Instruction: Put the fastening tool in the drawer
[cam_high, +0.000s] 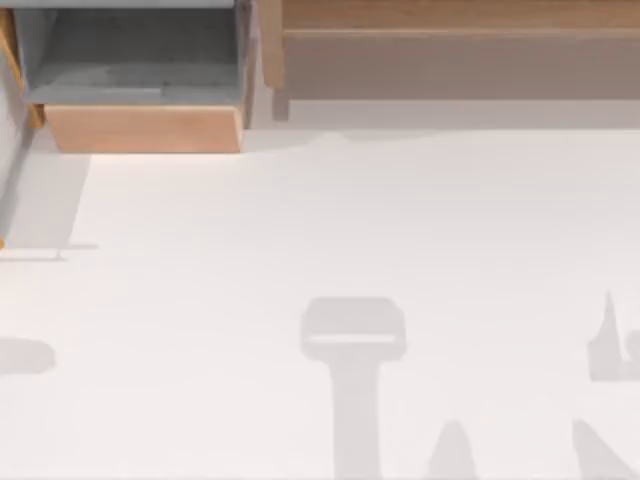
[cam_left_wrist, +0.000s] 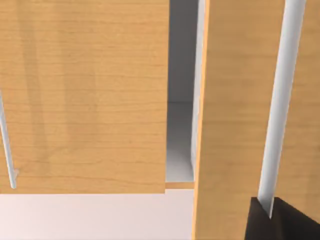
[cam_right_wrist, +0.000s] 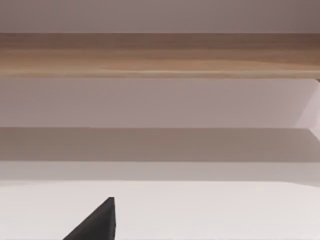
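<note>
A dark fingertip (cam_right_wrist: 97, 222) of the right gripper juts up at the lower edge of the right wrist view; whether either gripper is open cannot be told. The drawer (cam_high: 140, 128) stands pulled open at the top view's upper left, beside the wooden shelf unit (cam_high: 450, 30) on the white table (cam_high: 300, 230).

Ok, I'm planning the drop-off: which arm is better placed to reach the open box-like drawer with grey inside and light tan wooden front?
Probably left: the drawer sits at the top view's left, and the left gripper is against wooden panels; the right gripper faces the long wooden shelf unit.
</note>
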